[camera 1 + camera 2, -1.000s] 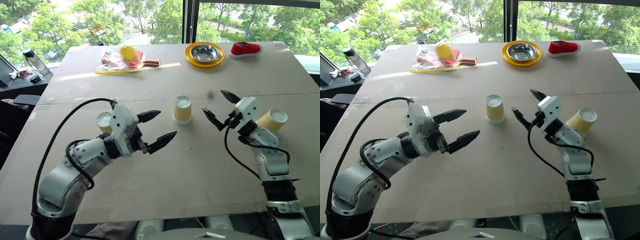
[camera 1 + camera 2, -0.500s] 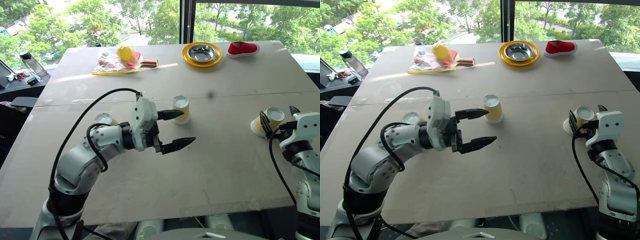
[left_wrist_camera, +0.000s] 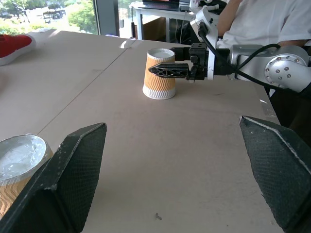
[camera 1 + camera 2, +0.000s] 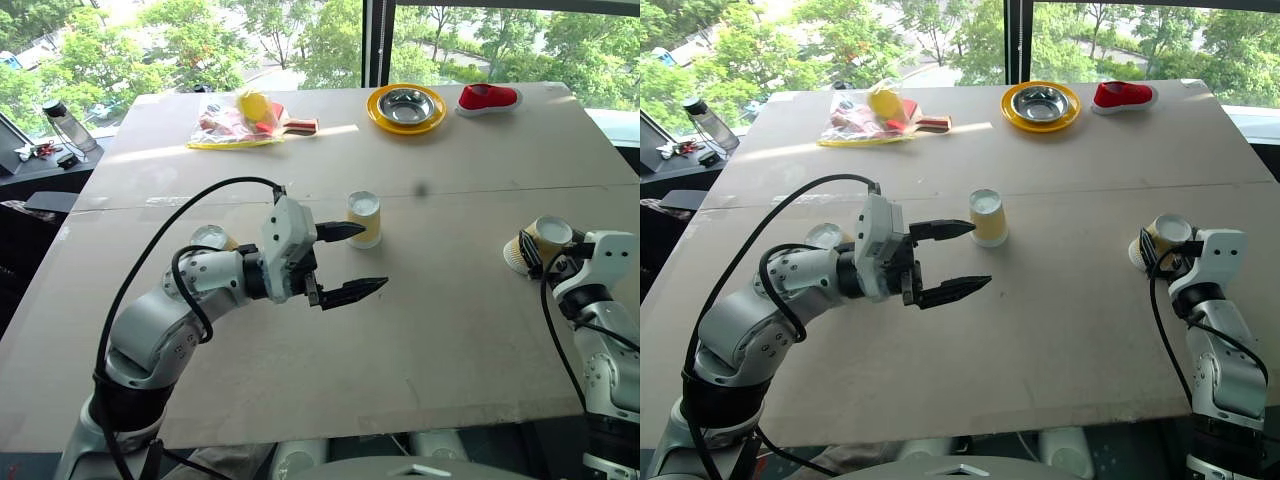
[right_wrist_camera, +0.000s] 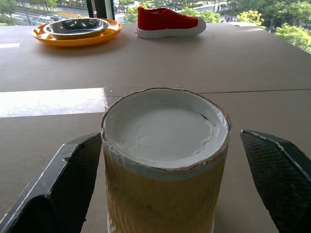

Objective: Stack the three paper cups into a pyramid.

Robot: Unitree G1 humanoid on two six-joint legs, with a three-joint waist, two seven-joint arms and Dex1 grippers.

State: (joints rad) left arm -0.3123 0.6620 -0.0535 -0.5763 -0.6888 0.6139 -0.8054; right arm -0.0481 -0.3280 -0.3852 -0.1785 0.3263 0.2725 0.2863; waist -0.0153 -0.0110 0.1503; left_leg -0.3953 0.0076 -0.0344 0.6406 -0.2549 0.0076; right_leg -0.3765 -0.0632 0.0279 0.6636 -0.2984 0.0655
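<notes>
Three yellow paper cups stand upside down on the table. The middle cup (image 4: 364,219) is just beyond the upper finger of my left gripper (image 4: 372,258), which is open, empty and pointing right. The left cup (image 4: 210,238) is partly hidden behind my left arm. The right cup (image 5: 165,160) stands between the fingers of my right gripper (image 4: 540,248), which is open with a gap on each side of the cup. The left wrist view shows that cup (image 3: 159,74) with one right finger crossing in front of it.
At the table's far edge sit a yellow-rimmed plate with a steel bowl (image 4: 407,107), a red shoe (image 4: 490,98) and a plastic bag of items (image 4: 245,118). A person in a white shirt (image 3: 252,19) is beyond the right side of the table.
My right gripper swung away from the middle cup, out to the right and down, and now brackets the right cup. My left gripper reached rightward to beside the middle cup.
</notes>
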